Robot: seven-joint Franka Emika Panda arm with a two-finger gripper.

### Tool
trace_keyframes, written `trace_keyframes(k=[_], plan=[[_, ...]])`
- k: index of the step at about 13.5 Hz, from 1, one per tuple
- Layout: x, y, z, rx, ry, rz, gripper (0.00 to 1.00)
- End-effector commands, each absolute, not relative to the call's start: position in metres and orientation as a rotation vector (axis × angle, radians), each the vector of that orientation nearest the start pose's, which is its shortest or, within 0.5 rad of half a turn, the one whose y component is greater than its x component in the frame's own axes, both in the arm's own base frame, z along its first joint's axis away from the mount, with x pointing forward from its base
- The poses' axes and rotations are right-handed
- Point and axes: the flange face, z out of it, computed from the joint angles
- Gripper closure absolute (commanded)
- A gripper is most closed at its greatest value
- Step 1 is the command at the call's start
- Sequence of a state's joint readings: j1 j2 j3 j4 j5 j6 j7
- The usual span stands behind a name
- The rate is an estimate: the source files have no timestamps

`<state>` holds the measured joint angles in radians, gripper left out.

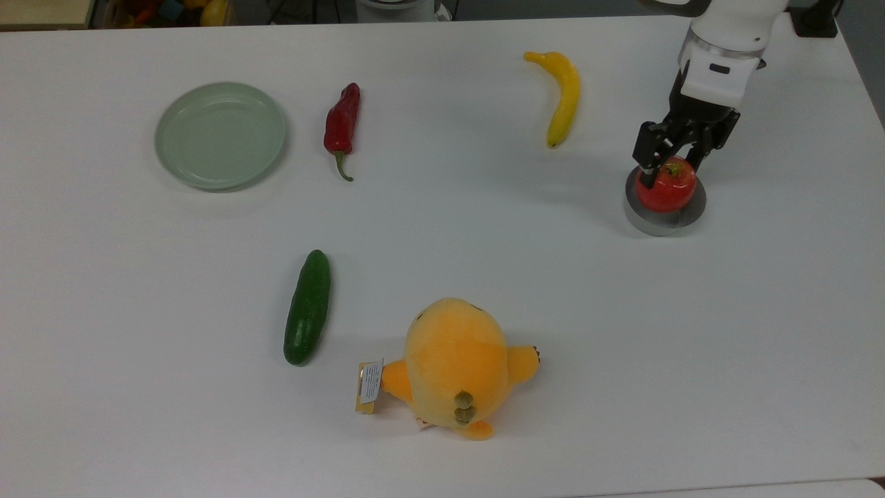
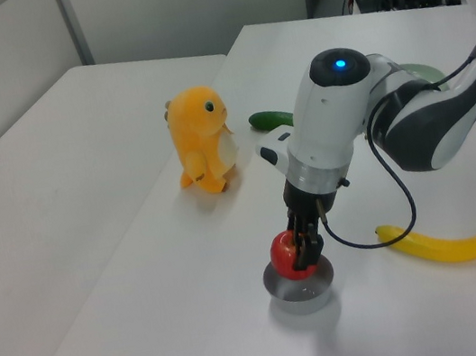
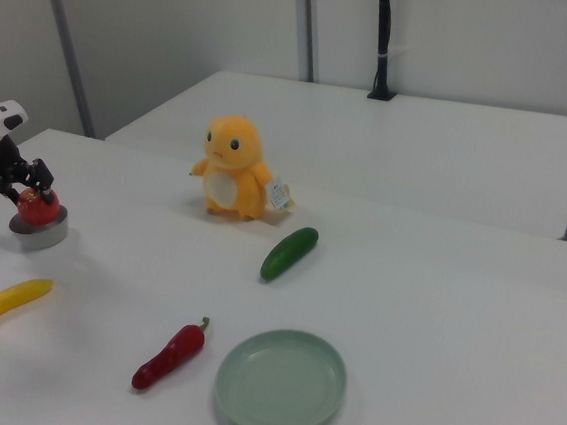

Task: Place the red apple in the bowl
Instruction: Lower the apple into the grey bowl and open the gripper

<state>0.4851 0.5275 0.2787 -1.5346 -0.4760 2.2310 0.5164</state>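
the round shiny red apple [image 1: 666, 185] is held just over the opening of the small round grey bowl [image 1: 646, 220], with most of it above the rim. the black two-finger tool [image 1: 677, 168] is right over it, with one finger on each side of the apple's upper part, clamped on it. in the left view the tool [image 2: 305, 251] comes down from above and the red apple [image 2: 286, 252] hangs over the back part of the grey bowl [image 2: 300, 288]. in the right view the apple [image 3: 38, 206] and bowl [image 3: 40, 236] are at the right view's far left, with the tool [image 3: 17, 180] touching the apple's top.

the bowl stands on the white bench [image 1: 622, 332]. a long yellow banana [image 1: 561, 93] lies near the bowl, to the top view's left of it. further to the top view's left are a long dark red chili pepper [image 1: 342, 125] and a flat pale green plate [image 1: 220, 135]. a dark green cucumber [image 1: 308, 306] and a soft orange toy animal [image 1: 455, 366] lie well apart from the bowl, lower in the top view.
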Motion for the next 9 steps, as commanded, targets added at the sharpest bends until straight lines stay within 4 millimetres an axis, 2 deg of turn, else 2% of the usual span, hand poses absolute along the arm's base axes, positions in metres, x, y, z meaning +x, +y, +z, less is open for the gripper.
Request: trace_keyframes(k=[1,3,9], plan=[[0.545,0.472,0.38,-3.105,-0.749,-0.563,0.49],[0.537,0.481,0.381,-3.091,-0.773,-0.559,0.0],[0.535,0.482,0.384,-3.096,-0.711,-0.552,0.0]])
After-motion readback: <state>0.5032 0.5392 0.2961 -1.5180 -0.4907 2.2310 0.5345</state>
